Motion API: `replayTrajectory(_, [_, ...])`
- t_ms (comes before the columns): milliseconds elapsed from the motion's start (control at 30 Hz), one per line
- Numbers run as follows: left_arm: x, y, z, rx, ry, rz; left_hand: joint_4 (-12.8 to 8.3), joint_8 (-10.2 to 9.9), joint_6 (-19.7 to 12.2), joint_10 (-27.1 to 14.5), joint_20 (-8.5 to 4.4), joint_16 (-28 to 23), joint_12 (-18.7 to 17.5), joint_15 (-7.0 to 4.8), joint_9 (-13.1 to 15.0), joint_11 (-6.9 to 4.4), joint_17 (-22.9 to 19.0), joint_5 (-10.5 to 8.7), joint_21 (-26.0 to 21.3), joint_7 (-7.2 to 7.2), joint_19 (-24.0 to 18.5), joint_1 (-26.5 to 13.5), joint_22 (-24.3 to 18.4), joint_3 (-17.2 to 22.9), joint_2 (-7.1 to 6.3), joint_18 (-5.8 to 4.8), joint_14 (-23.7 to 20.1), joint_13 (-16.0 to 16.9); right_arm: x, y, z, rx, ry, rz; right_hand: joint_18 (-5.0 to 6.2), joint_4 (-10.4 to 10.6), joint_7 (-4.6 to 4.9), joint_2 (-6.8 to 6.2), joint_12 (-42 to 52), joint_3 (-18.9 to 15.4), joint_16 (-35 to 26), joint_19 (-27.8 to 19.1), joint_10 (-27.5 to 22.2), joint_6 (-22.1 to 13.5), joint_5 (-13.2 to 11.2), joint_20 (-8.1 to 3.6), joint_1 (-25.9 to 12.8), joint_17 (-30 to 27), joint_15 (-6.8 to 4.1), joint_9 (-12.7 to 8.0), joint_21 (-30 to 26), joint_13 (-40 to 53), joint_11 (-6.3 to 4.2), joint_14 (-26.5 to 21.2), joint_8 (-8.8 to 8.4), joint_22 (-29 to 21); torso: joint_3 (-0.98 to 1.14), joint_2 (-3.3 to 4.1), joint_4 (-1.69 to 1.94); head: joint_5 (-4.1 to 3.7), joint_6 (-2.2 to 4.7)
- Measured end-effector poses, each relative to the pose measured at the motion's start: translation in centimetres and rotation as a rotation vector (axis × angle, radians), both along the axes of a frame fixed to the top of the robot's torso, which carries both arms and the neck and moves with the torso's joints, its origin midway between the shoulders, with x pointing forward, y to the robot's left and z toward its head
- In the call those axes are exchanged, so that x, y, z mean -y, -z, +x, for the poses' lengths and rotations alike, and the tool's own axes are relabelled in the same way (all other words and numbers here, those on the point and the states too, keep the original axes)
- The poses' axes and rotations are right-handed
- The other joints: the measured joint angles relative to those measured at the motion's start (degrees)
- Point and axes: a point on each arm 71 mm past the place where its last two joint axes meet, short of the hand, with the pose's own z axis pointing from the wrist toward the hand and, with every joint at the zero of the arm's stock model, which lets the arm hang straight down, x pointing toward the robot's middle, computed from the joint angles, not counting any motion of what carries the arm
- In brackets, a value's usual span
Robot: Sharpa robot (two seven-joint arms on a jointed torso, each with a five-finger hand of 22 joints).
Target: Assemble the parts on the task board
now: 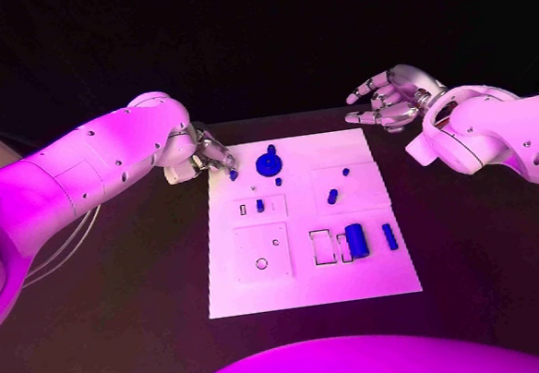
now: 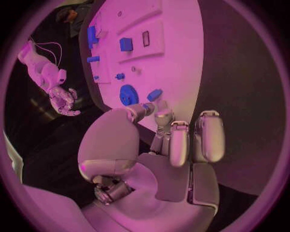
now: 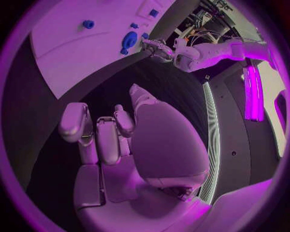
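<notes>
The left arm (image 1: 74,180) comes in low across the worktop's (image 1: 122,290) near-left side, its robot hand (image 1: 201,154) bent down at the wrist with fingers curled together, the fingertips (image 2: 151,107) just above a small blue part (image 2: 154,94) at the far-left edge of the board (image 1: 312,283). The right arm (image 1: 505,139) reaches in from the other side, and its robot hand (image 1: 390,101) hangs above the worktop beyond the board's far-right corner, palm turned inward, fingers apart and loosely bent, holding nothing.
</notes>
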Motion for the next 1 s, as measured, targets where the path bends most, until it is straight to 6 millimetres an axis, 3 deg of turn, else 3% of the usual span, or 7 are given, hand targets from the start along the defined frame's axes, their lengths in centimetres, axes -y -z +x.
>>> replayTrajectory(100, [-0.1, 0.0, 0.0, 0.003, -0.002, -0.001, 0.43, -0.06, 0.10, 0.00, 0.00, 0.00, 0.00, 0.00, -0.19, 0.00, 0.00, 0.00, 0.00, 0.10, 0.00, -0.57, 0.00, -0.79, -0.22, 0.00, 0.00, -0.06, 0.0, 0.0, 0.0, 0.000, 0.000, 0.000, 0.00, 0.00, 0.00, 0.00, 0.00, 0.00, 0.00, 0.00, 0.00, 0.00, 0.00, 0.00, 0.00, -0.01, 0.00, 0.00, 0.00, 0.00, 0.00, 0.00, 0.00, 0.00, 0.00, 0.00, -0.01, 0.00, 0.00])
replayTrajectory(300, [-0.4, -0.2, -0.1, 0.028, 0.003, -0.019, 3.22, -2.30, -0.73, -1.06, 0.51, -0.53, -0.13, 0.29, -1.71, 1.05, 0.00, -0.23, -0.66, 0.92, -0.51, -3.79, -0.01, -7.21, -2.73, 0.00, -0.03, -1.01, 0.1, 0.0, 0.0, 0.000, 0.002, -0.001, 0.00, 0.00, 0.00, 0.00, 0.00, 0.00, 0.00, 0.00, 0.00, 0.00, 0.00, 0.00, 0.00, 0.00, 0.00, -0.01, 0.00, 0.00, 0.00, 0.00, 0.00, 0.00, 0.00, 0.00, -0.03, -0.02, 0.00])
replayTrajectory(433, [-0.3, -0.5, -0.2, 0.053, 0.021, -0.033, 4.39, -4.45, -1.78, -2.70, 0.96, -0.76, -1.49, 0.94, -3.30, 1.88, 0.00, -0.23, -0.91, 1.96, -0.96, -3.26, -0.27, -10.19, -3.52, -0.01, 0.03, -2.97, 0.2, 0.0, 0.0, 0.000, 0.004, -0.001, 0.00, 0.00, 0.00, 0.00, 0.00, 0.00, 0.00, 0.00, 0.00, 0.00, 0.00, 0.00, 0.00, 0.00, 0.00, -0.01, 0.00, 0.00, 0.00, 0.00, 0.00, 0.00, 0.01, -0.05, -0.02, -0.07, 0.00])
replayTrajectory(567, [-0.1, -0.9, -0.4, 0.082, 0.054, -0.042, 5.10, -5.26, -1.96, -3.42, 1.26, -0.78, -1.78, 1.15, -4.18, 2.14, 0.00, -0.23, -1.11, 2.14, -1.26, -2.51, -0.73, -11.77, -4.10, -0.01, -0.11, -3.98, 0.3, 0.0, 0.0, 0.000, 0.006, -0.002, 0.00, 0.00, 0.00, 0.00, 0.00, 0.00, 0.00, 0.00, 0.00, 0.00, 0.00, 0.00, 0.00, 0.00, 0.00, -0.01, 0.00, 0.00, 0.00, 0.00, 0.00, 0.00, 0.02, -0.09, 0.00, -0.07, 0.00])
replayTrajectory(767, [0.3, -1.3, -0.6, 0.113, 0.111, -0.024, 5.74, -5.74, -2.16, -4.18, 1.53, -1.11, -2.17, 1.35, -4.74, 2.40, 0.00, -0.23, -1.56, 2.35, -1.54, -1.84, -1.28, -12.85, -4.27, 0.00, 0.09, -4.58, 0.3, 0.0, 0.0, 0.000, 0.007, -0.002, 0.00, 0.00, 0.00, 0.00, 0.01, 0.00, 0.00, 0.00, 0.00, 0.01, 0.00, 0.00, 0.00, 0.00, 0.00, -0.02, 0.00, 0.00, 0.00, 0.00, 0.00, 0.00, 0.03, -0.09, 0.02, -0.07, 0.00])
replayTrajectory(1000, [0.7, -1.4, -0.8, 0.117, 0.171, 0.036, 5.83, -5.74, -2.17, -4.22, 1.74, -1.11, -2.17, 1.35, -4.99, 2.36, 0.00, -0.23, -1.78, 2.35, -1.75, 0.12, -1.39, -13.57, -3.36, 0.00, 0.09, -4.65, 0.3, 0.1, 0.0, -0.001, 0.007, -0.002, 0.00, 0.00, 0.00, 0.23, 0.01, 0.00, 0.00, 0.00, 0.00, 0.01, 0.00, 0.00, -0.22, 0.00, 0.00, 0.06, -0.34, -0.06, 0.00, 0.00, 0.00, -0.08, 0.03, -0.04, -0.02, 0.08, 0.00])
